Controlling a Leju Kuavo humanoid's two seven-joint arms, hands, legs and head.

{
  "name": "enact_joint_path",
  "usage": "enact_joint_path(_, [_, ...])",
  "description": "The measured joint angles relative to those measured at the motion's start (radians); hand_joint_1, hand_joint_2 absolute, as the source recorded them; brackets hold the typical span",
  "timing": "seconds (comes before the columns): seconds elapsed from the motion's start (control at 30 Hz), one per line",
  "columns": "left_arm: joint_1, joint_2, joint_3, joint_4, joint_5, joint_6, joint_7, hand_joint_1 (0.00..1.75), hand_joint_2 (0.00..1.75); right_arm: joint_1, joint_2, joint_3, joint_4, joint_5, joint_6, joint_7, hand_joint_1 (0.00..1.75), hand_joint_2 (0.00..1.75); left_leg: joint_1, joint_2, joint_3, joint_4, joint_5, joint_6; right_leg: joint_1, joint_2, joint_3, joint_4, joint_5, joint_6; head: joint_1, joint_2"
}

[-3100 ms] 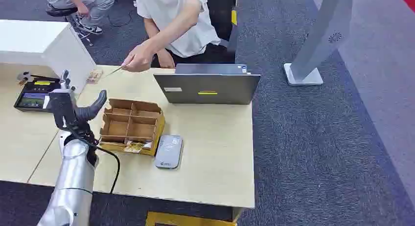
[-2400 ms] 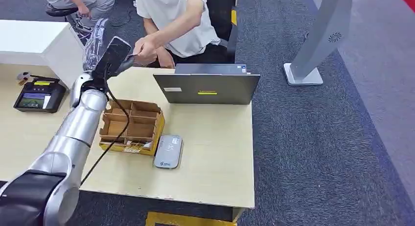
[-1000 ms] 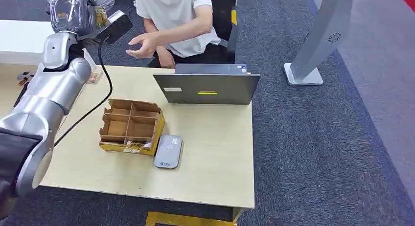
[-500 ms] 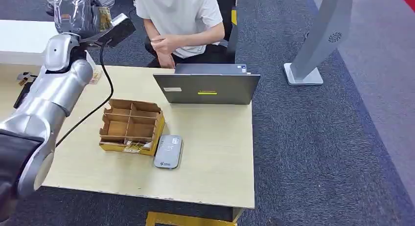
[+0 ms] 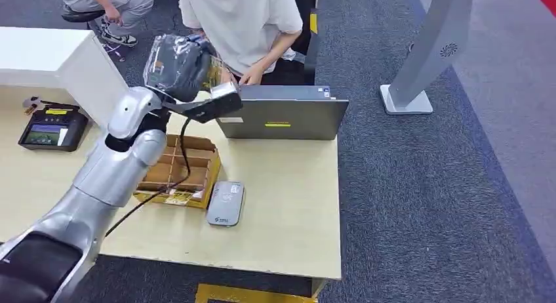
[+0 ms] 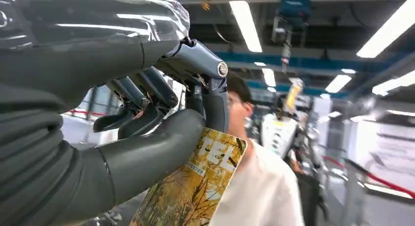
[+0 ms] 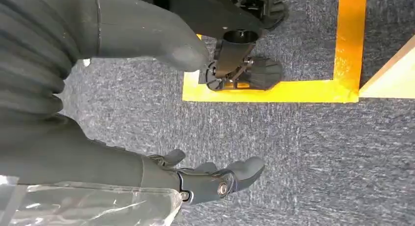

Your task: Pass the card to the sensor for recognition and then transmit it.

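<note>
Yellow card (image 6: 195, 192) pinched in left hand (image 6: 161, 113) above table (image 5: 288, 198); right hand (image 7: 205, 179) empty, fingers apart

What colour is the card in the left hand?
Yellow-gold, with a leafy printed pattern; the card shows best in the left wrist view.

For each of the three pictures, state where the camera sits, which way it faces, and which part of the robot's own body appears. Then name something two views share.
Head view: high on the body, facing down at the table; the left arm shows.
Left wrist view: behind the left robot hand, facing up toward ceiling lights; it holds the card.
Right wrist view: behind the right robot hand, facing down at carpet.
Shared: head and left wrist views both show the person.
</note>
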Motion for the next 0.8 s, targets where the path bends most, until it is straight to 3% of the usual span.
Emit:
enact_joint_path(0.2, [0.078,0.0,-0.064,-0.089,0.006,-0.066,0.029,1.75,1.75,0.015,0.0,-0.021,0.0,-0.021,-0.003,-0.015,0.0,1.75,0.0,0.0,0.0,0.0,0.0,0.0,0.0,0.0,0.0,0.0,0.0,0.0,0.0,0.0])
enact_joint_path(0.8, [0.11,0.0,-0.094,-0.126,0.008,-0.07,0.034,1.75,1.75,0.02,0.0,-0.037,0.0,-0.022,-0.004,-0.016,0.0,1.75,0.0,0.0,0.0,0.0,0.0,0.0,0.0,0.0,0.0,0.0,0.0,0.0,0.0,0.0])
